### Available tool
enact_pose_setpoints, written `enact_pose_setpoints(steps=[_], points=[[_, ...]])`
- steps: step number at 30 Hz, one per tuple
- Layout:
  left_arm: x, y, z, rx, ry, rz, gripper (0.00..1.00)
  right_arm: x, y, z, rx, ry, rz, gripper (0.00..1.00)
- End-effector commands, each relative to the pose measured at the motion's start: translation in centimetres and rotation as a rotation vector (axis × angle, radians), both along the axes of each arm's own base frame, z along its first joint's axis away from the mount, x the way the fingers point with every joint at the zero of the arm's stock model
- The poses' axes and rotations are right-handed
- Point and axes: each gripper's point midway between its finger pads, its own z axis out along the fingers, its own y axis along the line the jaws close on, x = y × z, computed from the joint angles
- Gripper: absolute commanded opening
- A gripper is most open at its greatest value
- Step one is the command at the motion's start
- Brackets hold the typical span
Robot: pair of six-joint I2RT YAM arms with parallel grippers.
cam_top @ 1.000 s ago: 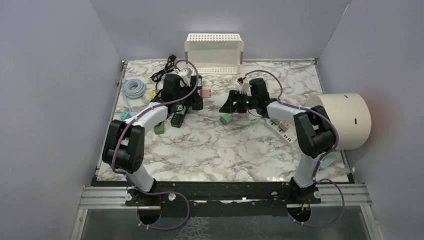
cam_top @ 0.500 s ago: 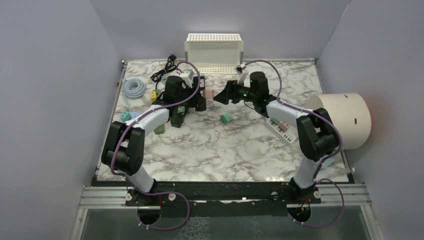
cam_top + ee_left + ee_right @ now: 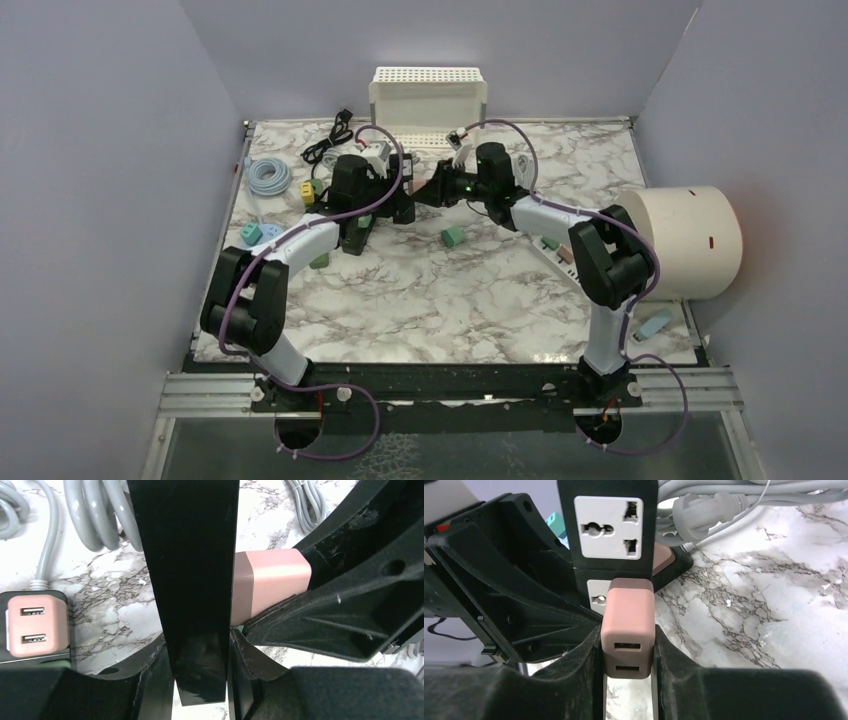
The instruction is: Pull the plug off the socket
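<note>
Right claw point(image 3: 628, 652) clamps the pink plug point(image 3: 629, 612) — plugged into the black socket strip point(image 3: 609, 527) the left claw point(image 3: 199, 680) pinches.

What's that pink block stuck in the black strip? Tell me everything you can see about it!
The pink boxy plastic plug is smooth, with rounded corners and two small USB slots on its outer end. It sits pushed into a white socket on the black power strip, sticking straight out. The right claw is closed on its two sides. The left claw grips the strip.
</note>
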Motion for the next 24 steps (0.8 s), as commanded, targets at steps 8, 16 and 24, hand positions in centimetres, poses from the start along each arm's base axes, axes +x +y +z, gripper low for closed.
enact_pose_setpoints(steps=[8, 16, 24], points=[[4.0, 2.6, 4.5, 0.093, -0.143, 0.209, 0.00, 0.0, -0.6, 3.2, -0.087, -0.077, -0.018, 0.01], [6.6, 5.8, 3.0, 0.216, -0.056, 0.422, 0.00, -0.7, -4.4, 9.6, -0.069, -0.175, -0.214, 0.01], [8.9, 5.8, 4.3, 0.179, -0.082, 0.448, 0.00, -3.5, -4.7, 11.4, 0.002, -0.169, -0.165, 0.01]])
